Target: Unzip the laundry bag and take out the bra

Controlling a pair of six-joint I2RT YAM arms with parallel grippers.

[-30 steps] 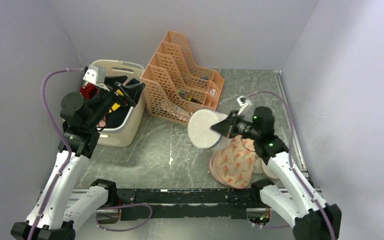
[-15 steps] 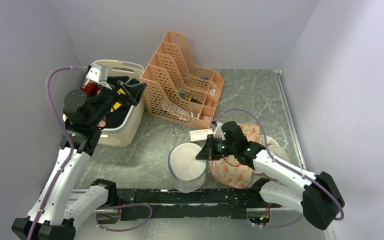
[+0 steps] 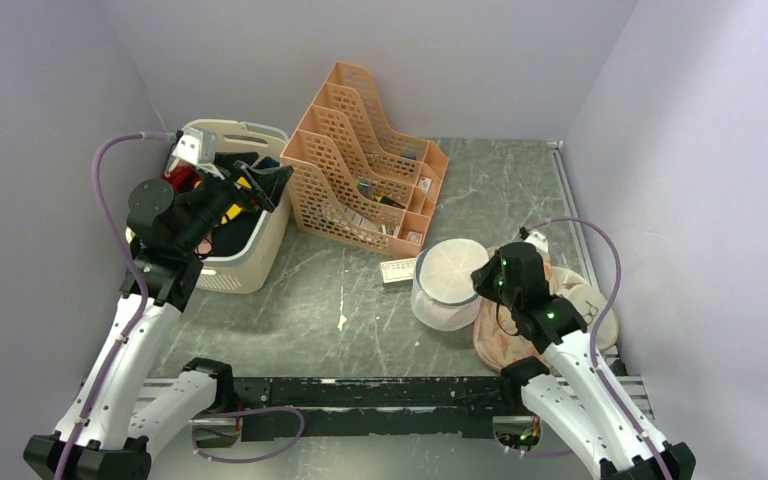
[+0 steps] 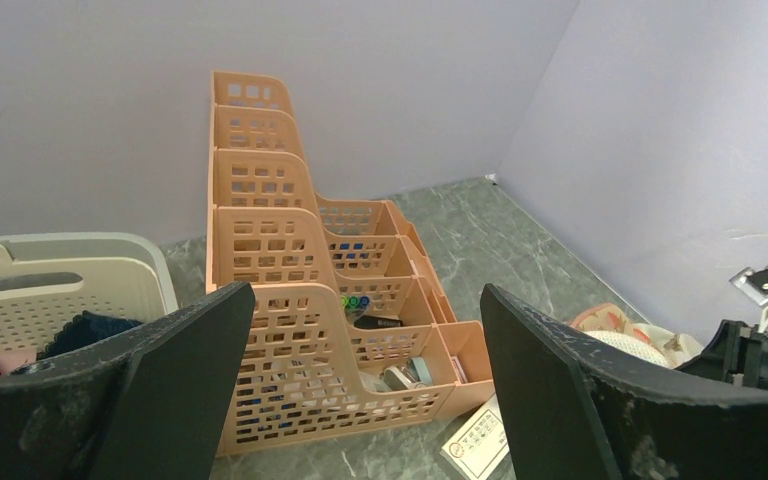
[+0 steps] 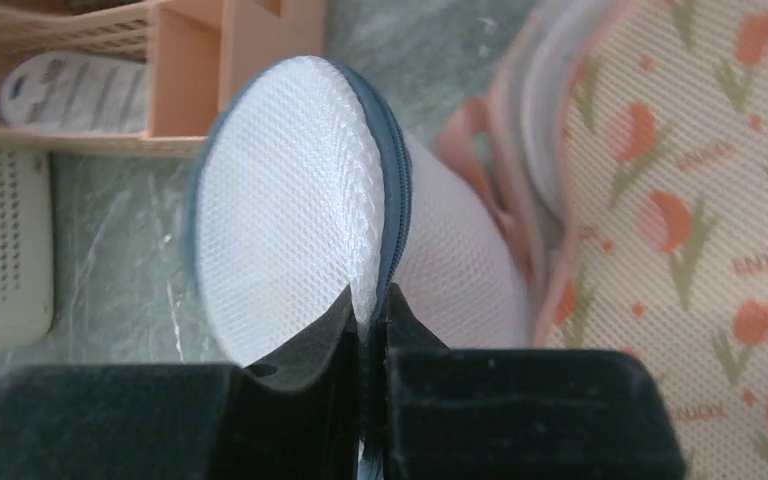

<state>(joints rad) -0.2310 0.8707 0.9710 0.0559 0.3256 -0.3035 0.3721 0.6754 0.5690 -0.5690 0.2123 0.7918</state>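
Jaws of the right gripper [image 5: 370, 300] are pinched tight on the rim of the laundry bag [image 3: 447, 285], right at its dark zip [image 5: 398, 210], which looks closed along the stretch in view. That bag sits on the grey surface [image 3: 310, 290] just in front of the orange file rack [image 3: 360, 170], at its near right corner, with a small white card [image 3: 397, 270] between them. A peach tulip-print pad [image 3: 497, 340] touches the bag on the side away from the rack. Left of the rack, the left gripper [image 3: 260, 180] hangs over a cream basket [image 3: 255, 250] of clothes [image 3: 230, 225], jaws spread wide and holding nothing. Whether the bra is inside the bag cannot be told.
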